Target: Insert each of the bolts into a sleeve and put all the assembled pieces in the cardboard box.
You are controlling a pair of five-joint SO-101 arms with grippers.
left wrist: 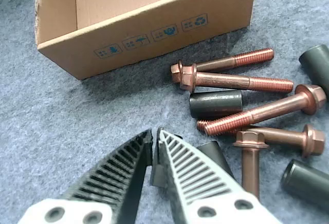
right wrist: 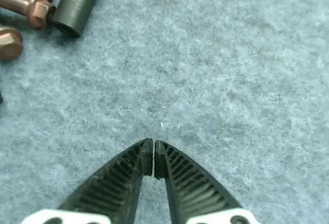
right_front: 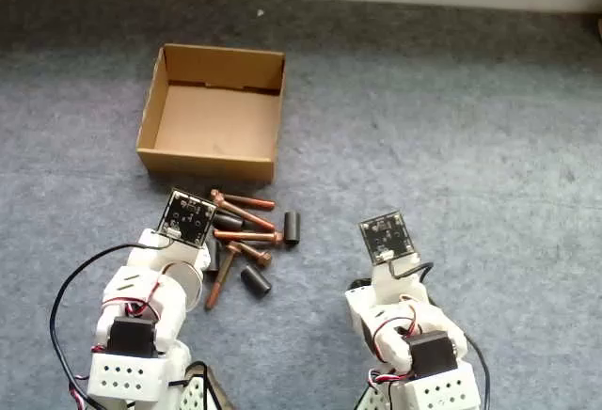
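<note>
Several bolts (left wrist: 241,82) and dark sleeves (left wrist: 216,104) lie loose in a heap on the carpet (right_front: 451,128) just beside the cardboard box (left wrist: 154,23), none joined yet. At the heap the left gripper (left wrist: 154,143), and a little apart the right gripper (right wrist: 154,154), hang low with fingers together, seemingly because no pick has begun.

Bolts (right_front: 246,236), sleeves (right_front: 292,227) crowd space to right of left hand (left wrist: 153,134); carpet (right_front: 470,147) by right hand (right wrist: 153,144) bare.
</note>
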